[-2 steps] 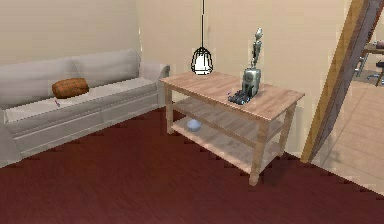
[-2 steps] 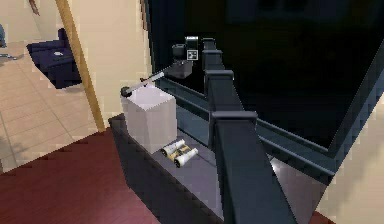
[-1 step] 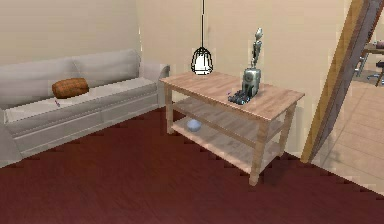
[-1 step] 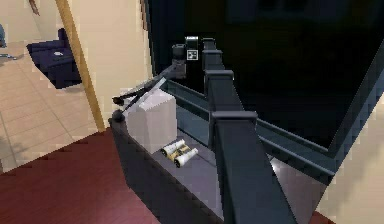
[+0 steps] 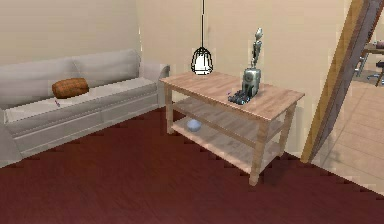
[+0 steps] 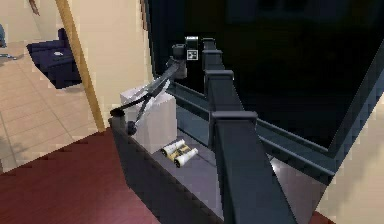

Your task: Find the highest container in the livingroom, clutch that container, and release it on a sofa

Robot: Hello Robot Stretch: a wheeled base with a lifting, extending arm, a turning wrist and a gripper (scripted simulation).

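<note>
My arm rises as a dark bar, with two white marked squares at its far end. Left of them the gripper slants down, its thin fingers ending by a white box on a dark grey stand. I cannot tell whether the gripper holds anything. Two small pale cylinders lie on the stand beside the box. A light grey sofa runs along the wall at the forward view's left, with a brown cushion-like thing on its seat.
A wooden table with lower shelves carries a tall metallic object; a bluish blob lies beneath. A pendant lamp hangs behind. A wooden door frame opens onto tiled floor. A blue seat stands beyond the same doorway. A black panel backs the stand.
</note>
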